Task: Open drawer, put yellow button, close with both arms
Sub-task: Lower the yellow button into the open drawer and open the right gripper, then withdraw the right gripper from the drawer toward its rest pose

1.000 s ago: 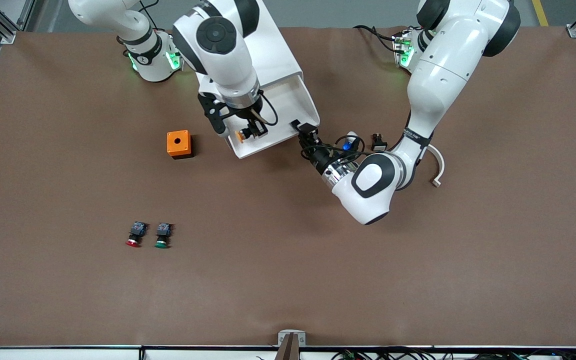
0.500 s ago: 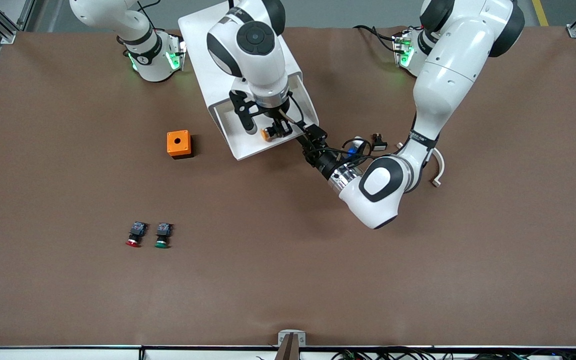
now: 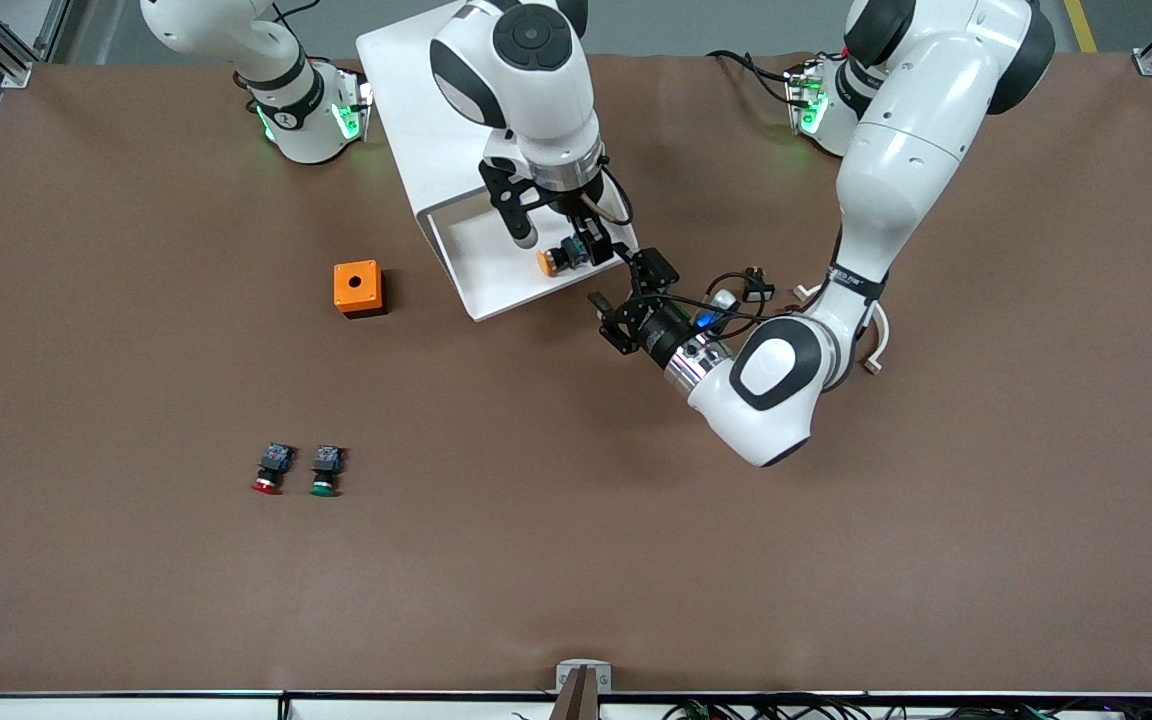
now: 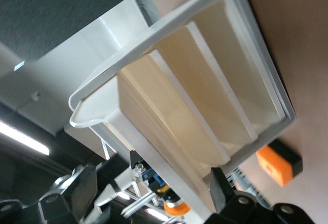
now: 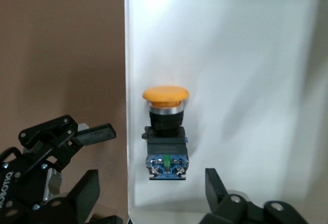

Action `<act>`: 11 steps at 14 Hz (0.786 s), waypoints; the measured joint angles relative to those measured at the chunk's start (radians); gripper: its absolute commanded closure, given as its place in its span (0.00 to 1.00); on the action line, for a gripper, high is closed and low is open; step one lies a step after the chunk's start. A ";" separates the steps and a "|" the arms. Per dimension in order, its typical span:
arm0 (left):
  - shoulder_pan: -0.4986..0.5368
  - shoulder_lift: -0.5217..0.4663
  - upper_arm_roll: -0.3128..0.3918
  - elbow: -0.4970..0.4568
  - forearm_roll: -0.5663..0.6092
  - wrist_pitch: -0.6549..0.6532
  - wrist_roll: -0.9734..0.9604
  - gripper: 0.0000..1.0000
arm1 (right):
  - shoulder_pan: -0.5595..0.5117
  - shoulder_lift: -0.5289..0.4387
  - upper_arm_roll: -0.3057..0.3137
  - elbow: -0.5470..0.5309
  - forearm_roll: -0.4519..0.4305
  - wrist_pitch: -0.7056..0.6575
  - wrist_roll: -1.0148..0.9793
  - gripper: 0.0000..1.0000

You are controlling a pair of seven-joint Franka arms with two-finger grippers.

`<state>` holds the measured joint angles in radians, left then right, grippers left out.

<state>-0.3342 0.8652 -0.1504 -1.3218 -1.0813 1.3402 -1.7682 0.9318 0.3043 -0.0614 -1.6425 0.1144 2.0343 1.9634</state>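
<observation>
The right end effector (image 3: 548,232) hangs over the pulled-out drawer (image 3: 496,275), its fingers spread and released. Directly beneath it the yellow button (image 5: 165,131) lies on its side on the drawer's white floor, close to the drawer's front wall, touching neither finger. The left end effector (image 3: 631,300) sits just off the drawer's front corner toward the left arm's end of the bench (image 3: 836,550), fingers apart and gripping nothing. An orange box (image 3: 357,288) rests beside the cabinet (image 3: 406,90). Red button (image 3: 270,469) and green button (image 3: 324,471) lie nearer the front camera.
</observation>
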 measured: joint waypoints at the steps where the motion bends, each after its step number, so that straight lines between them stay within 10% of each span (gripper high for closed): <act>1: 0.006 -0.001 0.002 0.008 0.010 0.000 0.077 0.02 | -0.018 0.000 -0.006 0.030 0.000 -0.050 -0.041 0.00; 11: -0.019 -0.104 -0.006 0.103 0.380 0.135 0.591 0.02 | -0.495 -0.008 -0.027 0.216 -0.001 -0.468 -1.159 0.00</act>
<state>-0.3535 0.7611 -0.1560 -1.2184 -0.7009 1.4753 -1.1771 0.4368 0.2961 -0.0888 -1.4266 0.1139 1.5660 0.8045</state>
